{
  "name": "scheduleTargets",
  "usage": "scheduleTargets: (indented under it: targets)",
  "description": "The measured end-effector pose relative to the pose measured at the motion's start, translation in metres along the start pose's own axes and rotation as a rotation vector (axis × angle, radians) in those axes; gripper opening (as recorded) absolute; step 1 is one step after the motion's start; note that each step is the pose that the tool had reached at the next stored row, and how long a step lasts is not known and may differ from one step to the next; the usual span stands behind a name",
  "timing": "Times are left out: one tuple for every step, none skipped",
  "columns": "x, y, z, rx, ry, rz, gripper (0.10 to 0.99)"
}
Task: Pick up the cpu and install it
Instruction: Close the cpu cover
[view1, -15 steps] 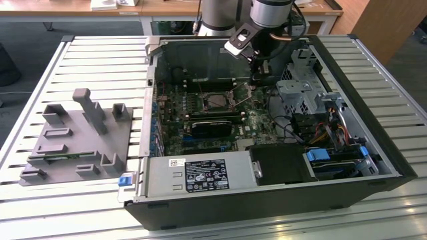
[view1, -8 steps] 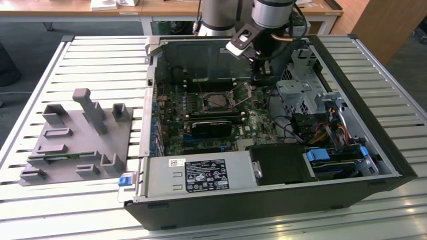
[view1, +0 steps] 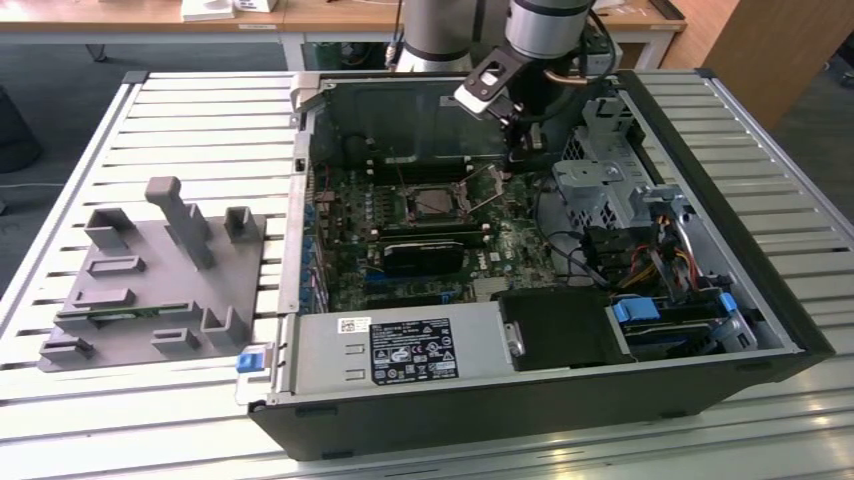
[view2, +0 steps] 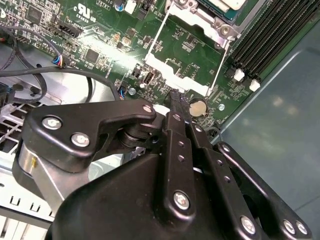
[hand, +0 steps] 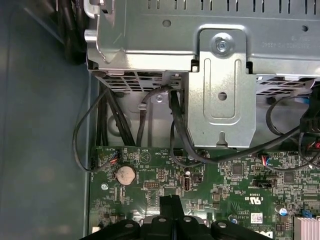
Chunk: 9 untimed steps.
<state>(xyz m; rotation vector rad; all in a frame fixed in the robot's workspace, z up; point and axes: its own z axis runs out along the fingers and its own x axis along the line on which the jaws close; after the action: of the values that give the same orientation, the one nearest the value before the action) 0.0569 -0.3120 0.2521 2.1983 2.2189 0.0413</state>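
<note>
cpu (view2: 223, 4) lies in socket (view2: 218, 31), nr closed gripper (view2: 175, 95) (not touching).

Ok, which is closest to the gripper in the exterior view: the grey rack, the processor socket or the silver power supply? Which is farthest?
1. Processor socket, on the motherboard beside the gripper.
2. Silver power supply, at the case's front.
3. Grey rack, outside the case, exterior view's left.

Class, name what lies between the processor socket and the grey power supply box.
In the exterior view, a black rectangular block lies on the motherboard between the socket and the power supply box.
</note>
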Motion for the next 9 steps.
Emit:
scheduleTargets:
  targets:
    - [0.0001,0.0003,0.0004,0.0,0.0,0.0,0.106]
    - [0.0002,0.0005,0.0008,0.0,-0.0001,0.0,0.106]
    - [0.0003,0.0007,0.001,0.0,-0.0004,0.0,0.106]
    - [0.0004,0.0009,0.0012,0.0,-0.0007,0.0,0.106]
    - [0.0006,0.0011,0.0015,0.0,-0.0011,0.0,0.106]
    - [0.0008,0.0015,0.0018,0.0,-0.0013,0.0,0.106]
    - [0.001,0.0018,0.0021,0.0,-0.0015,0.0,0.106]
    - [0.0011,0.002,0.0024,0.0,-0.0018,0.0,0.106]
    - [0.0013,0.0022,0.0028,0.0,-0.0019,0.0,0.106]
